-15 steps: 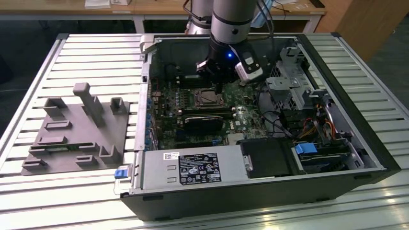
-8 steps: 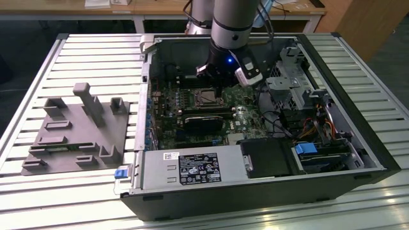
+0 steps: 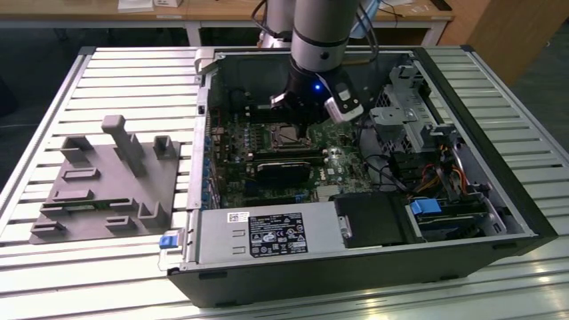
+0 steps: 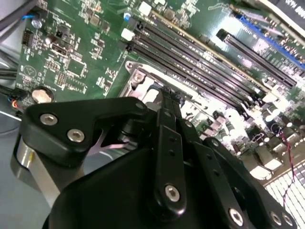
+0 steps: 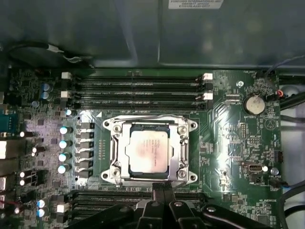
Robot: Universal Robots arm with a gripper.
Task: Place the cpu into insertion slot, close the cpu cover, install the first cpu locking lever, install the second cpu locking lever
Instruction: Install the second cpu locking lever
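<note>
The cpu [image 5: 148, 151], a pale silvery square, lies flat in the insertion slot [image 5: 191, 125] on the green board. The cpu cover [image 5: 180, 145], a silvery frame, lies down around it, with the chip showing through its window. A thin wire lever [image 5: 143, 117] runs along one side of the socket. My gripper [image 5: 163, 187] hovers just off the socket's edge with its black fingers together and nothing between them. In the second wrist view the gripper [image 4: 169, 93] points down at the socket's corner [image 4: 138, 76]. In the exterior view the arm [image 3: 318, 40] reaches into the open case above the socket [image 3: 289, 137].
Memory slots [image 5: 138, 88] flank the socket on two sides. A black block [image 3: 282, 170] sits on the board beside the socket. The case walls [image 3: 204, 120], drive cage [image 3: 404, 113] and cables [image 3: 400, 173] hem in the board. A grey fixture [image 3: 106, 180] stands at the exterior view's left.
</note>
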